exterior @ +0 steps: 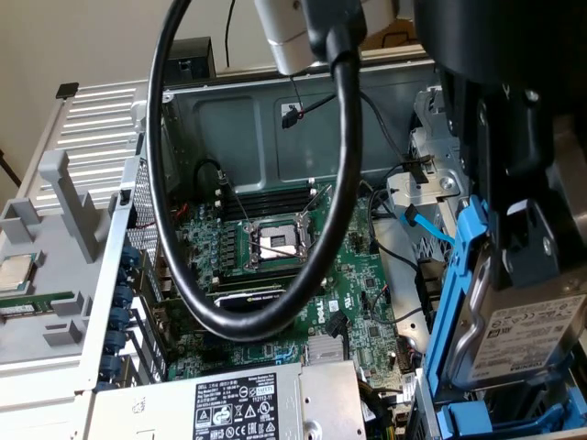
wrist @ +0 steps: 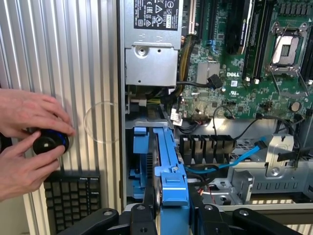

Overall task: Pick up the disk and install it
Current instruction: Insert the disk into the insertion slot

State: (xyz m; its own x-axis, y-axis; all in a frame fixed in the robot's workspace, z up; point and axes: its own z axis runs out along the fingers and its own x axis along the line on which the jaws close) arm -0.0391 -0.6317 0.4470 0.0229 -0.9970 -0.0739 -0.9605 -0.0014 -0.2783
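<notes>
Midway through an install, the robot's gripper (wrist: 171, 208) is clamped on the disk (exterior: 527, 335), black fingers (wrist: 146, 210) pressing either side of its blue carrier frame (exterior: 459, 293). The drive hangs on edge, label facing out, at the exterior view's right. It is over the corner drive bay of an open computer case, just beside the grey power supply (wrist: 149, 63).

Seen from the wrist, the carrier sits close alongside the bay's blue guide rail (wrist: 140, 152). Whether it has engaged the rail cannot be told.

The step appears to call for a square, straight descent. The carrier should be kept parallel to the rail and upright, so that neither long edge catches the sheet-metal lip of the bay.

Room is tight. The power supply bounds one side of the slot and a black vented block (wrist: 205, 149) the other. A blue data cable (wrist: 239, 159) and thin black leads (wrist: 234, 117) run close behind, where they could snag.

The motherboard (wrist: 244, 83) and its open CPU socket (exterior: 275, 243) lie well apart from the bay. A thick black cable (exterior: 344, 183) loops across the exterior view.

Outside the case, a person's hands (wrist: 29, 112) rest on a round black knob (wrist: 49, 143) near a keyboard (wrist: 71, 196).
</notes>
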